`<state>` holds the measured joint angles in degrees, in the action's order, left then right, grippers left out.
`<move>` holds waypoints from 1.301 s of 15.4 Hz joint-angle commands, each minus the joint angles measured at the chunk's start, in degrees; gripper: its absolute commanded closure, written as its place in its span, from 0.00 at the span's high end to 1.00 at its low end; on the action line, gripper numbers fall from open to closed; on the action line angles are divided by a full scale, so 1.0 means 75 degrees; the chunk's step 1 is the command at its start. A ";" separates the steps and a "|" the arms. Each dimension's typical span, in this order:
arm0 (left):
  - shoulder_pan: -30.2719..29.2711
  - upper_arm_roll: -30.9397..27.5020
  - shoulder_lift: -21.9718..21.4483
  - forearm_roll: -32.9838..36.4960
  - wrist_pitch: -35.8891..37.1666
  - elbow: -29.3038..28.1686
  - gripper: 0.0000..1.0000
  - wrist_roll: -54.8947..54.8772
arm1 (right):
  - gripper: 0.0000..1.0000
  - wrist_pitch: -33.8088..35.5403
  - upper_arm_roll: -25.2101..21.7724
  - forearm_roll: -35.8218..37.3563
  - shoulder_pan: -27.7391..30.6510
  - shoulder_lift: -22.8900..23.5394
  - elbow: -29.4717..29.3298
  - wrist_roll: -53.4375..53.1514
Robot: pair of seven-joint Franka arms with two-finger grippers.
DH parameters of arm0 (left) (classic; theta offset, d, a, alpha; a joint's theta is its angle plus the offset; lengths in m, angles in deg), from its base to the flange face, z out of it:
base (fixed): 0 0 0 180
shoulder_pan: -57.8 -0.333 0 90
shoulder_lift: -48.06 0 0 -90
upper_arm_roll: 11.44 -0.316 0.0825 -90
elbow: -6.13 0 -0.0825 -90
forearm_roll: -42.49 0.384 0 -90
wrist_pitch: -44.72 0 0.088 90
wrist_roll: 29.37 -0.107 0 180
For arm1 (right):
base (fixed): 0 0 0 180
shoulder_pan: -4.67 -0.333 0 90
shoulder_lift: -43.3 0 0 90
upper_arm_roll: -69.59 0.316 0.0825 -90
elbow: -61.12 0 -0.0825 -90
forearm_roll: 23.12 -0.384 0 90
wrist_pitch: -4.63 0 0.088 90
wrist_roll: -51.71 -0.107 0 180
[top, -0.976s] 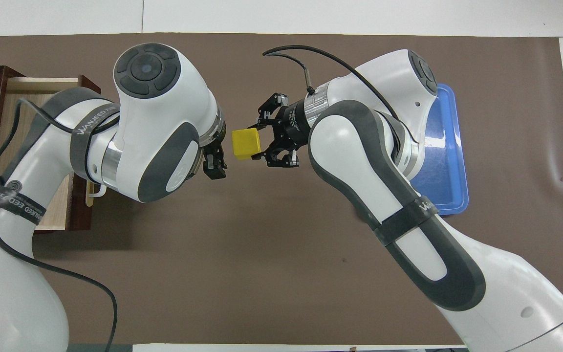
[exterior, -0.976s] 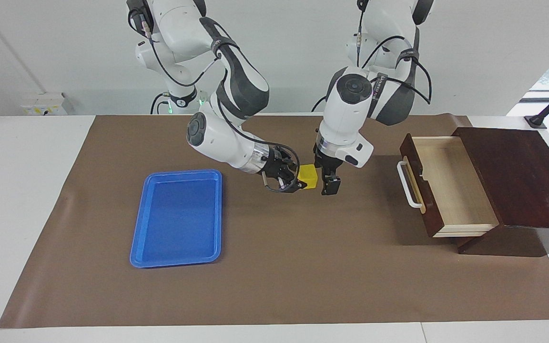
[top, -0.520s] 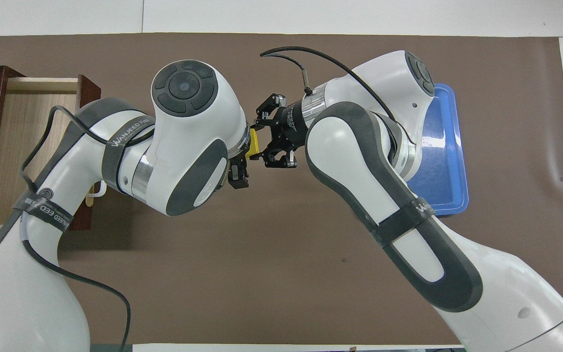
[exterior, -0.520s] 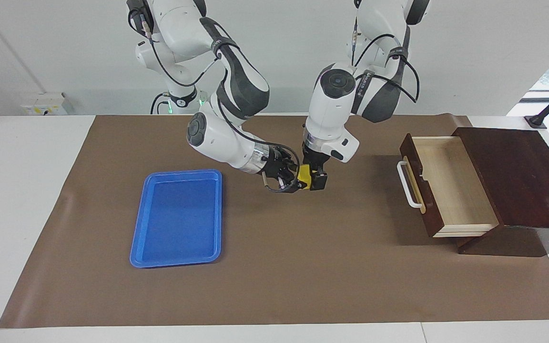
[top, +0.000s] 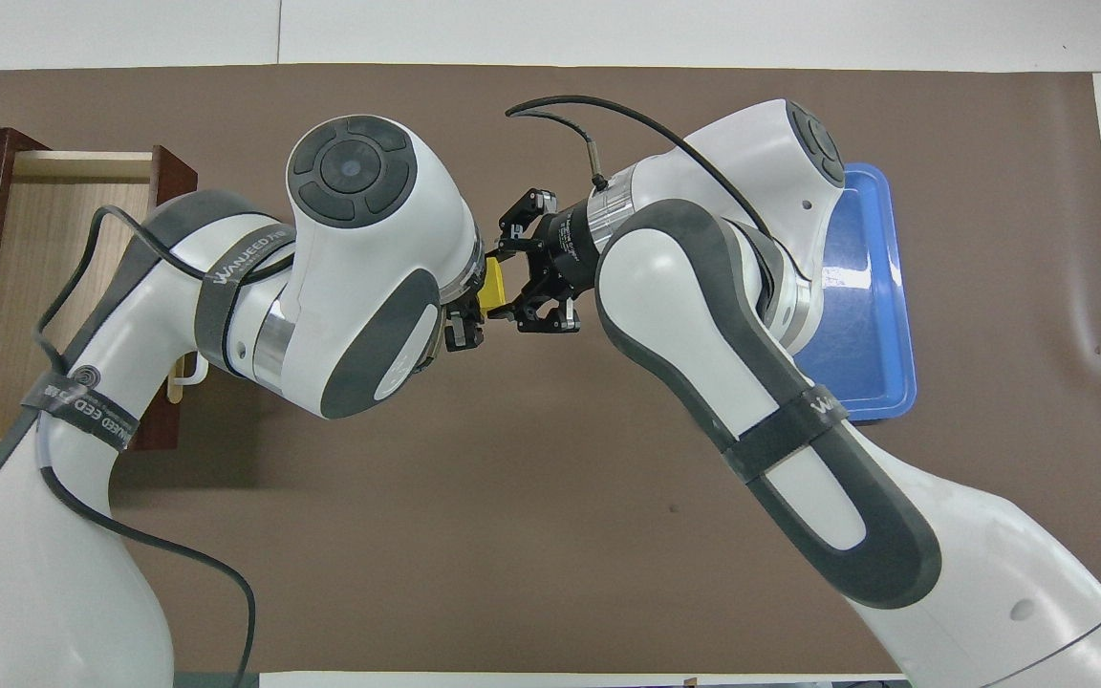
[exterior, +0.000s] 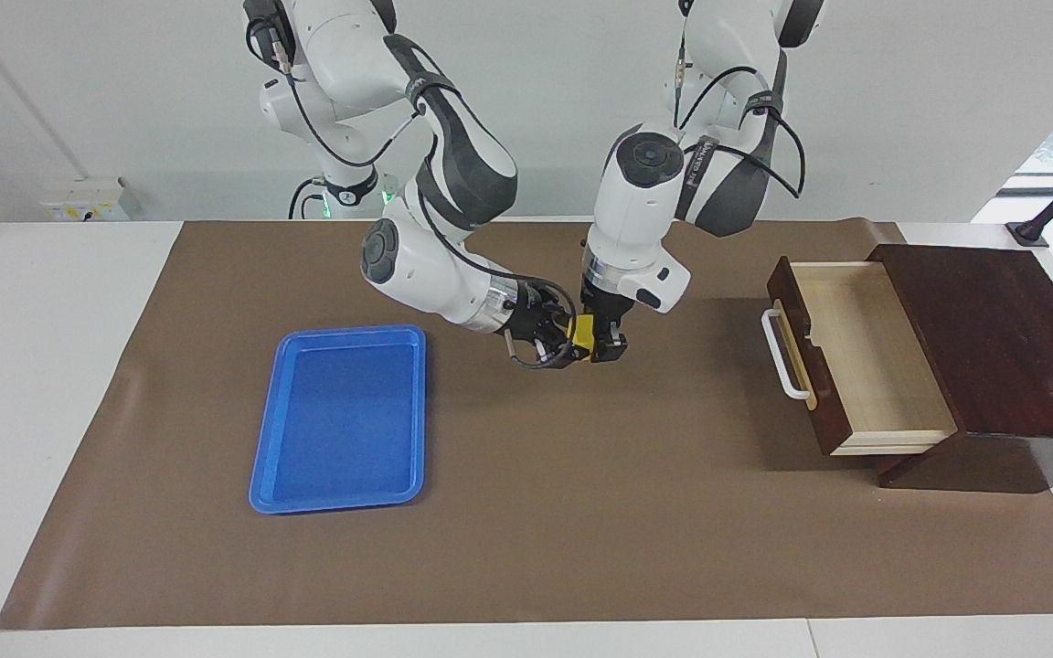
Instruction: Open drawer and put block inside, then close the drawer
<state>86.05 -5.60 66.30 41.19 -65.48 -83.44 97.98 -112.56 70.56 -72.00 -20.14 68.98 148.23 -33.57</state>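
- Since a second ago my left hand (exterior: 607,348) has swung in from beside the block (exterior: 581,336) and now brackets it, fingers set on either side of the yellow cube
- Half a second ago the two hands were already meeting at the block; little has shifted since, only a slight drawing together
- My right hand (exterior: 556,348) holds the block by its other end, fingers clamped on it, wrist slanting halfway down
- From overhead, the block (top: 492,288) shows as a narrow yellow strip between my left hand (top: 464,323) and my right hand (top: 524,287), the rest hidden under my left wrist
- Whether my left hand's fingers press the block or merely stand around it, I cannot tell
- Both hands and the block hang above the brown mat (exterior: 545,512) on the bench (exterior: 42,366), over the stretch between the blue tray (exterior: 341,419) and the drawer (exterior: 856,356)
- At the left arm's end of the bench, the drawer is pulled out of its dark wooden box (exterior: 993,338), pale inside showing, white handle (exterior: 781,355) toward the tray
- Nothing lies in the tray, which rests flat on the mat at the right arm's end
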 commanded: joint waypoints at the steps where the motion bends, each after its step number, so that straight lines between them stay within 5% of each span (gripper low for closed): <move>1: -0.0016 -0.0064 -0.0077 -0.0097 0.0150 -0.0128 0.00 0.0106 | 0.00 -0.0148 -0.0024 -0.0150 0.0084 0.0068 -0.0202 -0.0231; 2: -0.0098 -0.0076 -0.0112 -0.0085 0.0221 -0.0139 0.00 0.0094 | 0.00 -0.0137 -0.0024 -0.0138 0.0108 0.0033 -0.0202 -0.0278; 3: -0.0226 -0.0076 -0.0136 -0.0085 0.0280 -0.0128 0.00 0.0094 | 0.61 -0.0148 -0.0035 -0.0115 0.0108 0.0021 -0.0202 -0.0429; 4: -0.0285 -0.0087 -0.0171 -0.0085 0.0303 -0.0128 0.00 0.0094 | 1.00 -0.0125 -0.0070 -0.0056 0.0108 0.0010 -0.0202 -0.0570; 9: -0.0847 -0.0111 -0.0568 0.0103 0.1320 0.0071 0.00 -0.0326 | 1.00 -0.0031 -0.0153 0.0061 0.0259 -0.0026 -0.0202 -0.0560; 12: -0.2028 -0.0099 -0.1258 0.0091 0.1814 0.0083 0.00 -0.1121 | 1.00 0.0610 -0.0118 0.0750 0.1042 -0.0224 -0.0237 -0.0059; 17: -0.4441 -0.0123 -0.1893 -0.0003 0.1922 -0.0535 0.00 -0.4573 | 1.00 0.2860 -0.0141 0.2401 0.2098 -0.0365 -0.0869 0.3663; 20: -0.4915 -0.0158 -0.2338 0.0055 0.1173 -0.1600 0.00 -0.5636 | 1.00 0.3565 -0.0129 0.3900 0.2357 -0.0552 -0.1010 0.6135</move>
<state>49.77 -7.48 52.82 41.44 -52.21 -87.55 58.48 -88.46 68.96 -49.25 -3.22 65.68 141.79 2.03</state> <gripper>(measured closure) 0.445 0.000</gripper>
